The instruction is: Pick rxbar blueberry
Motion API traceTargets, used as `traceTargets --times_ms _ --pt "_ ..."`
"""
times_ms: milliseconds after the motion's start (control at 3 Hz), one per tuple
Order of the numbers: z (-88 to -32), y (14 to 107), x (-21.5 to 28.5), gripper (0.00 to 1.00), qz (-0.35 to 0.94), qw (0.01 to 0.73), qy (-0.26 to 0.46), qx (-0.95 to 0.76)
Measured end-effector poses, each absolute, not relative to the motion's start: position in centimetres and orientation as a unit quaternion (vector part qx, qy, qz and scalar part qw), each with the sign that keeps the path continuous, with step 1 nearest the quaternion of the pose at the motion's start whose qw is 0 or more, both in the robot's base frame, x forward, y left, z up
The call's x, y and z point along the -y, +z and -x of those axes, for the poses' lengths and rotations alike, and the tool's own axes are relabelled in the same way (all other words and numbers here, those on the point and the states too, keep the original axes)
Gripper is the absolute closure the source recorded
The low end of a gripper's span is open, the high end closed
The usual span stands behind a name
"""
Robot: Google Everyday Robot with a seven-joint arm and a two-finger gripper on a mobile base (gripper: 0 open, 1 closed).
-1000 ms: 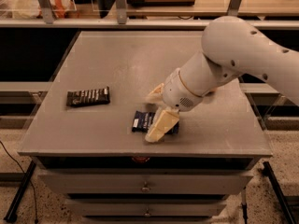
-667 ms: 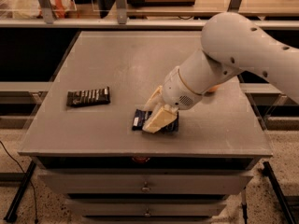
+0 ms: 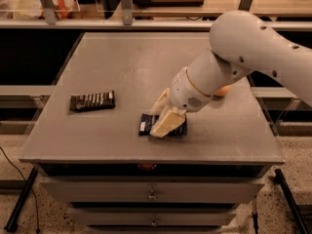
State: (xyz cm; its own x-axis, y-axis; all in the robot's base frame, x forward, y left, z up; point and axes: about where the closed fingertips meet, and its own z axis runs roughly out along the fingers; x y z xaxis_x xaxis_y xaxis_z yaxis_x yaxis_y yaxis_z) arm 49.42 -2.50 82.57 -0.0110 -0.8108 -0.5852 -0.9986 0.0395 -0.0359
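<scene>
Gripper (image 3: 157, 121) down on the rxbar (image 3: 145, 124)
Its fingers (image 3: 168, 123) stand apart, straddling it, near the table's (image 3: 122, 72) front edge.

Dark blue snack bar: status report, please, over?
Gripper down at flat navy-blue snack-bar wrapper, grey table front. Slim black bar wrapper well clear. Orange ball behind white arm, clear.

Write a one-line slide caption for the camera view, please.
Gripper at the rxbar blueberry near the table front edge.
</scene>
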Motion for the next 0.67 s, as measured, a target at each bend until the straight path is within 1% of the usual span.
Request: traceTargets --times_ms 667 --pt "-49.65 82.56 2.62 1.0 0.664 0.233 0.201 -0.681"
